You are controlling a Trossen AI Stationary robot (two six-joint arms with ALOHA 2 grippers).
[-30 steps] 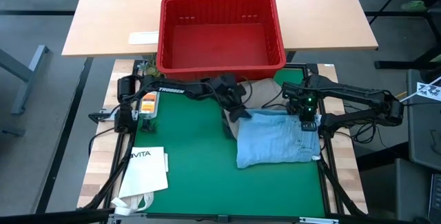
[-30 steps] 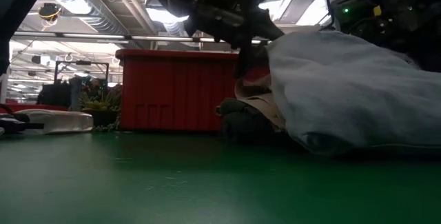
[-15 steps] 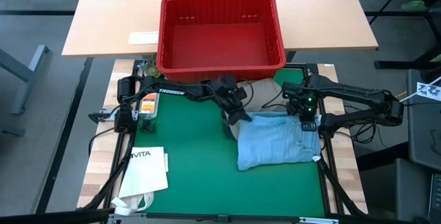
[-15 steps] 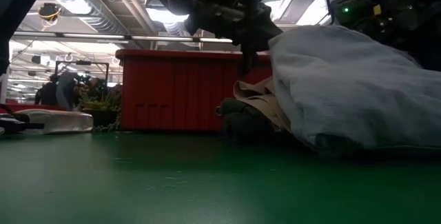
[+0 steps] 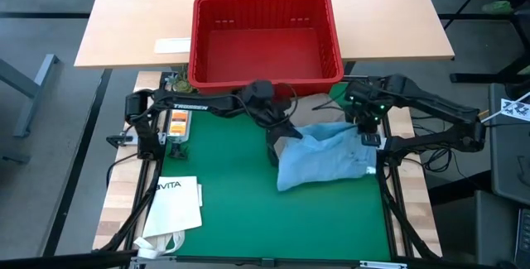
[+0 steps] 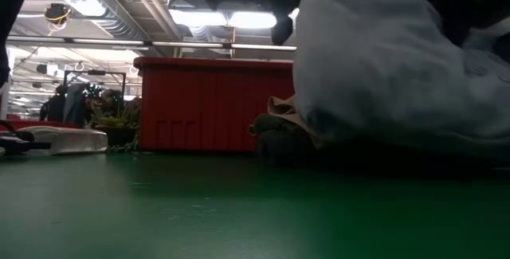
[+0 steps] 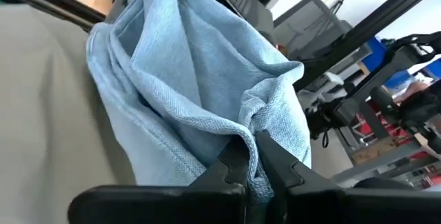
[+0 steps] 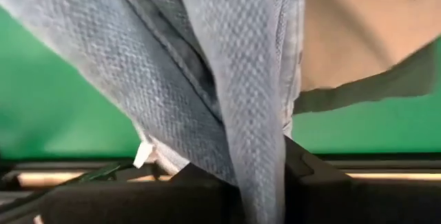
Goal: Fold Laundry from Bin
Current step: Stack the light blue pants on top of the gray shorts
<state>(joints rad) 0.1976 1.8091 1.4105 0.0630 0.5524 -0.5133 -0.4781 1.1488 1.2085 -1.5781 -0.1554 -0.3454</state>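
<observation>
Light blue denim jeans [image 5: 327,157] hung bunched between both end effectors over the green mat [image 5: 224,194]. Left end effector [image 5: 286,132] was clenched on a fold at one edge of the jeans; in the left wrist view its dark fingers [image 7: 275,165] met tight on a pinch of the denim [image 7: 200,93]. Right end effector [image 5: 368,132] was grasping the opposite edge of the jeans; in the right wrist view the cloth [image 8: 234,79] ran down between its fingers [image 8: 303,172]. The jeans were lifted at both gripped ends and sagged toward the mat between them.

Khaki-tan garment [image 5: 319,108] lay just beyond the left end effector, between the two end effectors and the bin, partly under the jeans. In the low view it [image 6: 287,115] sat on a dark garment [image 6: 279,143] on the mat, with the lifted jeans [image 6: 398,68] above; which dark garment, cannot tell.

Red bin [image 5: 265,37] stood beyond both end effectors, on a wooden surface [image 5: 124,21] past the far edge of the mat, well apart from the jeans. Its inside looked bare red from above.

White paper bag printed VITA [image 5: 178,203] lay on the near corner of the mat on the left arm's side, well apart from the left end effector. A white sheet [image 5: 171,45] lay on the wooden surface beside the bin.
</observation>
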